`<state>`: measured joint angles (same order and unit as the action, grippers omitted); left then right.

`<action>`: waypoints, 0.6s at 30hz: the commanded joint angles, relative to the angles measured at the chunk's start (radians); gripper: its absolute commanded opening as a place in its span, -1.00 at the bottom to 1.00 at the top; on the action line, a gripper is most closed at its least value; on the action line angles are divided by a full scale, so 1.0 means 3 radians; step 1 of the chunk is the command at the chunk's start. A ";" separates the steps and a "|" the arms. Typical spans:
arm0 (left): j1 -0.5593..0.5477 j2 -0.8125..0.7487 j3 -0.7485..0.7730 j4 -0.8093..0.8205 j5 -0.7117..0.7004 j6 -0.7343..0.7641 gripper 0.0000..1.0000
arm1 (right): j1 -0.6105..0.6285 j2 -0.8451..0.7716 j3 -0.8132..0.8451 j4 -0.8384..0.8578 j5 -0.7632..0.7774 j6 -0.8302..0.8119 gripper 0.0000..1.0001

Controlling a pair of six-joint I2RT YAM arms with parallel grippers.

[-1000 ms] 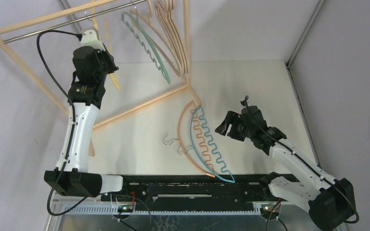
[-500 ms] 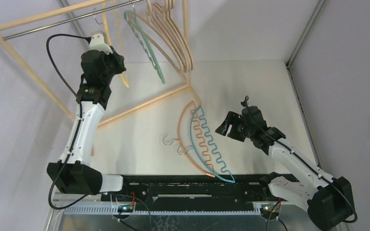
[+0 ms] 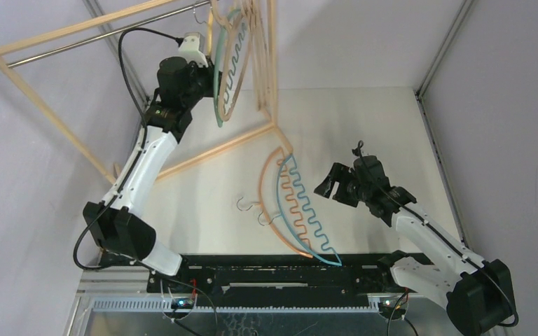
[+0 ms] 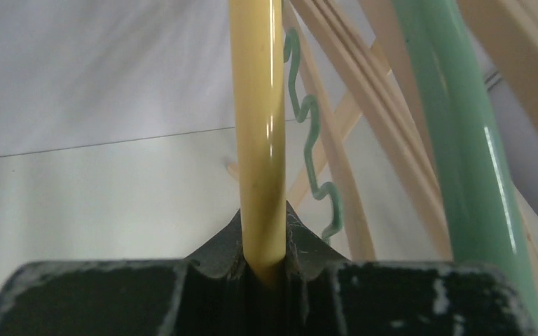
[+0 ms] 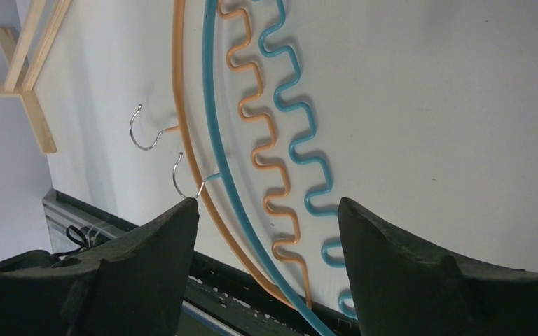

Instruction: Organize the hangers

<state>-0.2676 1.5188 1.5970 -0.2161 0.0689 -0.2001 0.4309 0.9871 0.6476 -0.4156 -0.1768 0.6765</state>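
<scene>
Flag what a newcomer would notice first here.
The left gripper, up by the metal rail of the wooden rack, is shut on a yellow hanger, with a green hanger right beside it. Mid-table, an orange hanger and a teal hanger lie overlapping. The right gripper hangs open just above them.

Light: we see bright, even, diffuse light over the white table [image 3: 364, 126] in every view.
Shadows: we find only faint, soft ones beside the orange hanger [image 5: 180, 84] and teal hanger [image 5: 211, 84].
Glare: we note thin streaks down the yellow hanger [image 4: 256, 105] and green hanger [image 4: 455, 140].
Focus: we see the right fingers [image 5: 406, 266] and left fingers [image 4: 112, 301] soft, close up.
</scene>
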 commanded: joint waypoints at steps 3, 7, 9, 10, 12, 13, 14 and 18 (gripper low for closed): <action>-0.0098 0.0056 0.0156 -0.0404 0.0112 0.0028 -0.63 | -0.0020 -0.0059 -0.0002 -0.0005 0.0057 -0.0169 0.63; -0.0100 -0.0167 0.0002 -0.0402 0.0106 0.0037 -0.09 | 0.0074 -0.0024 -0.0001 -0.0031 0.0092 -0.0201 0.63; -0.0097 -0.0305 -0.0095 -0.0409 0.0080 0.0052 0.34 | 0.0152 -0.0016 -0.0001 -0.0018 0.0115 -0.0217 0.64; -0.0099 -0.0375 -0.0139 -0.0419 0.0072 0.0062 0.54 | 0.0191 -0.0007 -0.0004 -0.0012 0.0118 -0.0226 0.64; -0.0100 -0.0525 -0.0208 -0.0465 0.0043 0.0061 0.84 | 0.0328 0.0018 -0.0002 0.0003 0.0133 -0.0236 0.66; -0.0100 -0.0597 -0.0245 -0.0494 0.0035 0.0057 0.97 | 0.0401 0.0038 -0.0004 -0.0001 0.0166 -0.0236 0.66; -0.0100 -0.0682 -0.0294 -0.0512 0.0029 0.0047 0.99 | 0.0485 0.0063 -0.0002 -0.0001 0.0220 -0.0237 0.67; -0.0095 -0.1032 -0.0548 -0.0553 -0.0043 -0.0002 0.99 | 0.0834 0.0222 -0.0002 0.0022 0.0382 -0.0250 0.68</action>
<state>-0.2928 1.3445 1.4792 -0.3862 0.0784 -0.1936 0.6029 1.0176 0.6476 -0.4309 -0.1207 0.6270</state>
